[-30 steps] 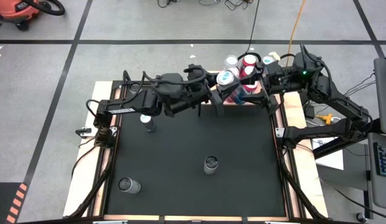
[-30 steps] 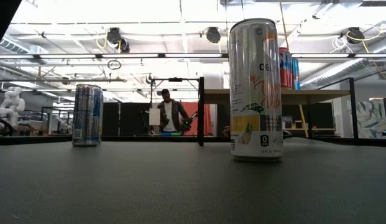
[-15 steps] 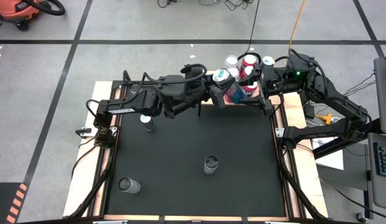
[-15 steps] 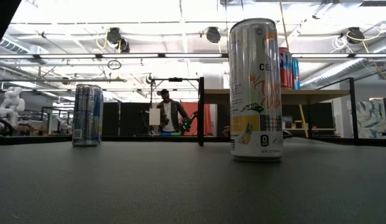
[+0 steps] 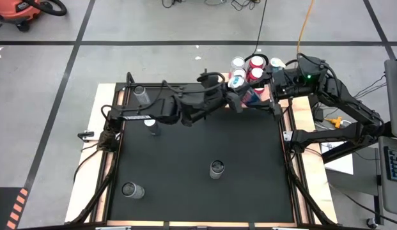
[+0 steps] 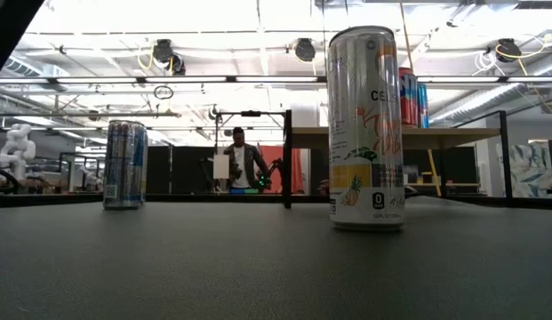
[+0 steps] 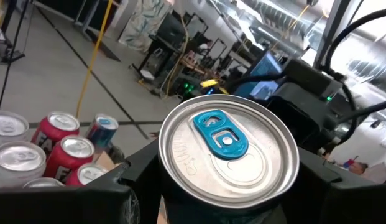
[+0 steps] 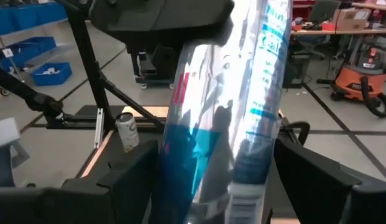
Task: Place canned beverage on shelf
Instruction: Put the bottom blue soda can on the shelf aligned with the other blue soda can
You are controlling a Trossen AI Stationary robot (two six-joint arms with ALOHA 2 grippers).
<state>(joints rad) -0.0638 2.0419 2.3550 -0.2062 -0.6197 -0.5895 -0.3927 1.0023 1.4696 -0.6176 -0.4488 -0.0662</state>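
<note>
A silver and blue can point(image 5: 237, 82) with a blue pull tab point(image 7: 220, 134) hangs tilted over the near left part of the shelf point(image 5: 264, 97). My left gripper point(image 5: 231, 89) reaches in from the table's left and is shut on the can's upper end. My right gripper point(image 5: 265, 89) comes from the right. Its two fingers stand apart on either side of the can's lower body point(image 8: 224, 143), and the can slants between them. Several other cans point(image 5: 257, 62) stand upright on the shelf's far part. My left gripper pinches the can between its two fingers point(image 7: 127, 183), just under the lid's rim point(image 7: 170, 186). The fingers come level from the table's left. The can is lifted clear and tilted, its lid leaning toward my left arm. My right gripper: whether its fingers point(image 8: 133, 177) touch the can's wall, I cannot tell.
On the black table stand loose cans: one near the middle point(image 5: 217, 168), one at the near left point(image 5: 132, 190), two at the far left point(image 5: 151, 122) point(image 5: 140, 91). The shelf's black frame posts point(image 6: 287, 160) rise at the far right. A person point(image 6: 244, 164) stands far behind the table.
My left gripper has carried the can a little toward the table's right edge and down over the shelf, rolling as it went, so the can now leans more. My right gripper has turned slightly about the can, staying where it was.
</note>
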